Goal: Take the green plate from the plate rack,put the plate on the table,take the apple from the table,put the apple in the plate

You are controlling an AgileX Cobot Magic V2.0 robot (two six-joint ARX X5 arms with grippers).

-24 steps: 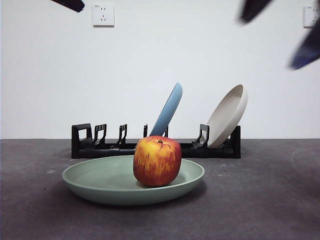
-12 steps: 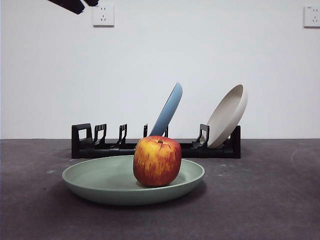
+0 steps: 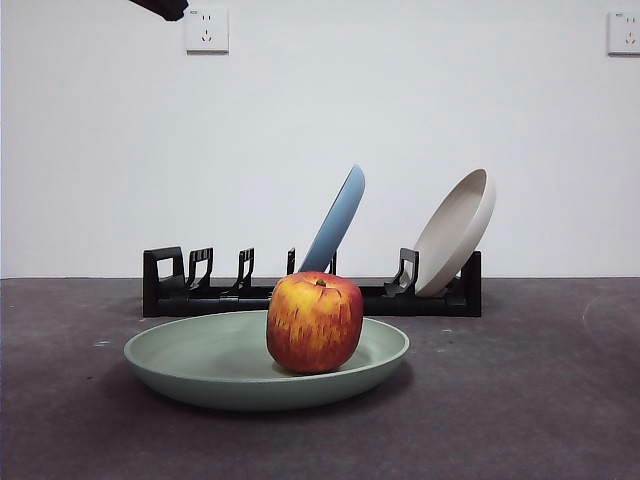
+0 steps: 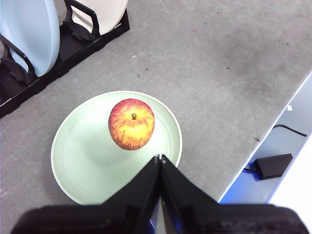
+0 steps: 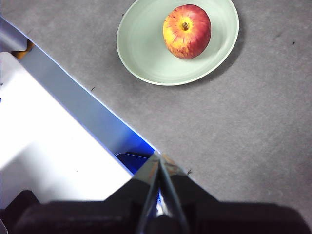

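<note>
Apple (image 3: 314,322) sits in green plate (image 3: 200,365) on table (image 3: 540,400), clear of plate rack (image 3: 170,285). Task looks complete. Left gripper (image 4: 160,158) and right gripper (image 5: 158,155) pressed together, empty, well above.

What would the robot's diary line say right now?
apple: in green plate | plate: on table | left gripper: shut, above plate | right gripper: shut, off to the side

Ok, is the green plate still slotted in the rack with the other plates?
No, the green plate lies flat on the table in front of the plate rack, with the apple resting in it.
</note>
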